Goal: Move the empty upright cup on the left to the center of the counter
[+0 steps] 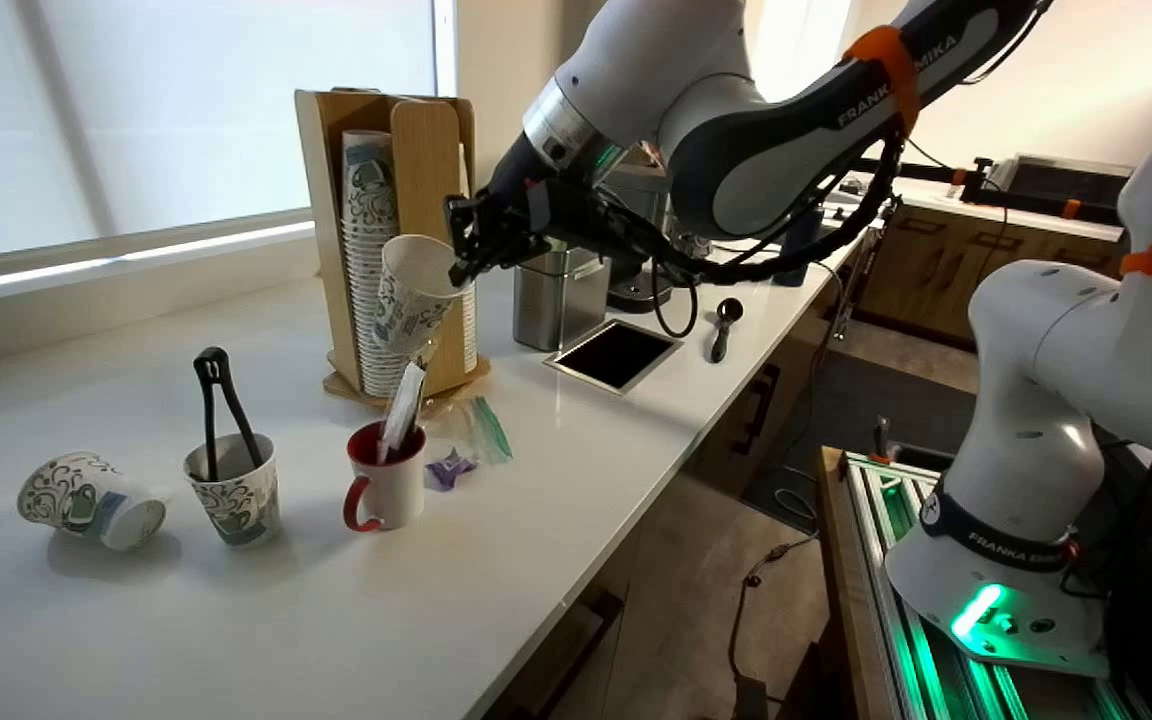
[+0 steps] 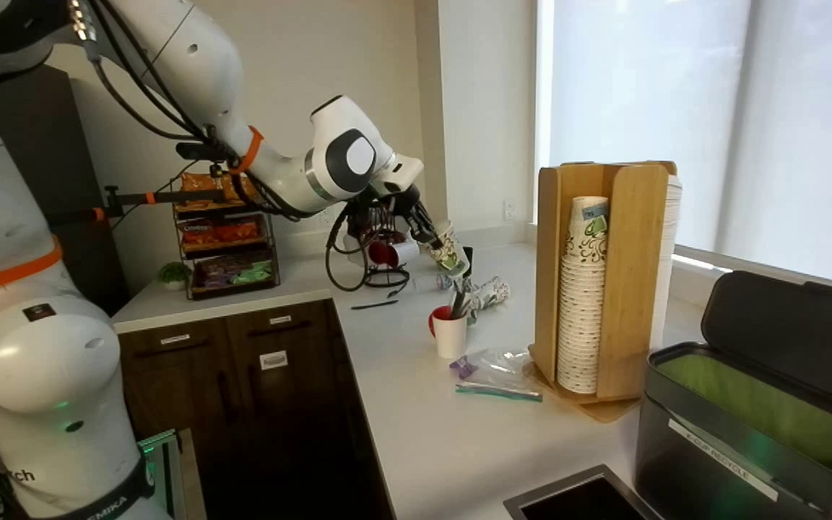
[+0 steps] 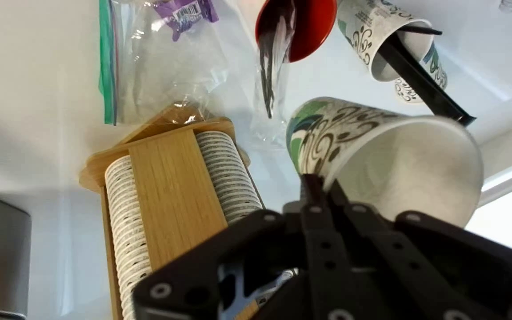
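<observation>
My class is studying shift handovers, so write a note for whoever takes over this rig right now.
Gripper: shut on the patterned paper cup at its rim.
Cup: tilted in the air above the counter; looks empty in the wrist view.
Done: cup gripped and clear of the counter.
Left: set it upright at the counter's center, then release. Perhaps mind the red-lined mug.

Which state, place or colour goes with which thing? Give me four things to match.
Things:
1. Cream-white tapered paper cup in the black hand
2. Black two-legged tongs
3. Flat clear plastic bag
4. White cylindrical mug

Matches:
A. Red inside
B. Inside an upright patterned paper cup
C. Tilted, above the white counter
D. Green strip along one edge

Pairs: 1-C; 2-B; 3-D; 4-A
</observation>
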Controlling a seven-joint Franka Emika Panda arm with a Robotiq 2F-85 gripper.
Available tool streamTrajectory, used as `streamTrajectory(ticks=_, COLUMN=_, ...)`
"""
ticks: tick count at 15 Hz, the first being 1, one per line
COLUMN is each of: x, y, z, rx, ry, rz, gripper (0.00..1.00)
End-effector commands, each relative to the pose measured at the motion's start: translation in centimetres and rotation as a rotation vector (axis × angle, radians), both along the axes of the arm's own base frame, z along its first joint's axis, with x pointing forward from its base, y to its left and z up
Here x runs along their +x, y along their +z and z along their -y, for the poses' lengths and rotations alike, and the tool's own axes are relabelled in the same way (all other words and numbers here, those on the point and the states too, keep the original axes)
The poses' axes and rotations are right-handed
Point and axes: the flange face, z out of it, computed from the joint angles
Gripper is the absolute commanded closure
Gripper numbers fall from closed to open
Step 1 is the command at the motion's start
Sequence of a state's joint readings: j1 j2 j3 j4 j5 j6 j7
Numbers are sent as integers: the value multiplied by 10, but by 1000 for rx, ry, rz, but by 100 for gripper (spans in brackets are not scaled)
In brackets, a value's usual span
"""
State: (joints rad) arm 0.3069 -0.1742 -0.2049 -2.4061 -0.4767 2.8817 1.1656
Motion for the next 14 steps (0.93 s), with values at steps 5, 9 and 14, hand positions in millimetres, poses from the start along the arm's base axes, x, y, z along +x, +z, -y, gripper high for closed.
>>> streamTrajectory(ticks=5, x=-16, y=11, z=48, rx=96, ry=-152, rz=37, gripper=99)
streamTrajectory(ticks=9, x=-31, y=-12, z=99, rx=242, ry=-293, rz=-37, gripper=99)
streamTrajectory(ticks=14, x=-56, y=-60, z=164, rx=456, ry=-467, rz=-155, gripper=99)
